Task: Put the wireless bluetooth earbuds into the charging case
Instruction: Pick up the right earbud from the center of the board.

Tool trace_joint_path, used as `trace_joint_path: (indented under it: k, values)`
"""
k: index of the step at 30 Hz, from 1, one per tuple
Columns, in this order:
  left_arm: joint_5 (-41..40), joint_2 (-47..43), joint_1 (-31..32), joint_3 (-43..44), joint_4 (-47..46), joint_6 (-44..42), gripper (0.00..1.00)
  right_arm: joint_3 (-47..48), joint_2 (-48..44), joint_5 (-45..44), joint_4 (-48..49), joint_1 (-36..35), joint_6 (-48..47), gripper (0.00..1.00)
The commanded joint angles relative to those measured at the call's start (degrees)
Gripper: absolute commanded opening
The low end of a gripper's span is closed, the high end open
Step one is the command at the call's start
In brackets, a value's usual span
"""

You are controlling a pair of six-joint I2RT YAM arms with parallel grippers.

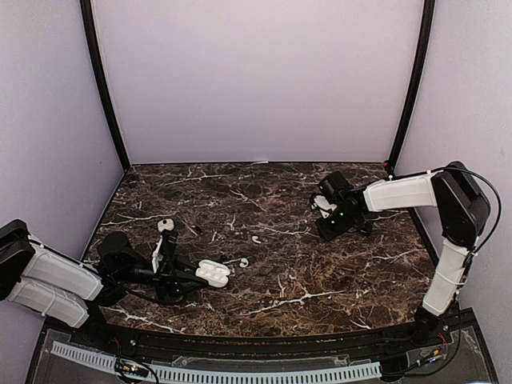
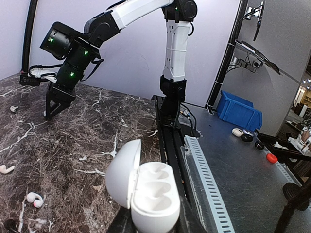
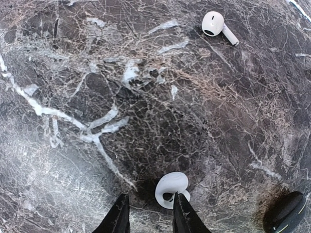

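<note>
My left gripper (image 1: 192,276) is shut on the white charging case (image 2: 154,191), which also shows in the top view (image 1: 213,274). Its lid stands open to the left and both sockets are empty. My right gripper (image 3: 149,216) is open, just above the marble at the right (image 1: 328,230). A white hooked earbud (image 3: 170,188) lies at its right fingertip, partly between the jaws. A stemmed earbud (image 3: 218,24) lies farther ahead. Two more earbuds (image 2: 34,198) (image 2: 6,168) lie on the marble right of the case, seen from above as two white specks (image 1: 242,261) (image 1: 256,239).
A small white piece (image 1: 166,226) sits by the left arm's forearm. A dark rounded object (image 3: 285,213) lies at the lower right of the right wrist view. Beyond the table's near edge run a black rail and a slotted white cable duct (image 2: 204,179).
</note>
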State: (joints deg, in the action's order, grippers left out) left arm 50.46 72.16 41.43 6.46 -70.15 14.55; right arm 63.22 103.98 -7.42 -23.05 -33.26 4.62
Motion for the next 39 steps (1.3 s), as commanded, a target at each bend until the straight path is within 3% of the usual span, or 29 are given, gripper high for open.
trace_joint_path:
  k: [1, 34, 39]
  values:
    - [0.89, 0.09, -0.12, 0.04, -0.96, -0.36, 0.13, 1.55, 1.15, -1.11, -0.08, -0.49, -0.66, 0.3]
    - [0.87, 0.52, -0.12, 0.14, -0.87, -0.46, 0.13, 3.93, 3.29, -5.21, -0.94, 0.16, -1.55, 0.23]
    - [0.95, 0.77, -0.12, 0.23, -0.94, -0.45, 0.13, 4.02, 3.11, -5.62, -0.81, 0.38, -1.48, 0.18]
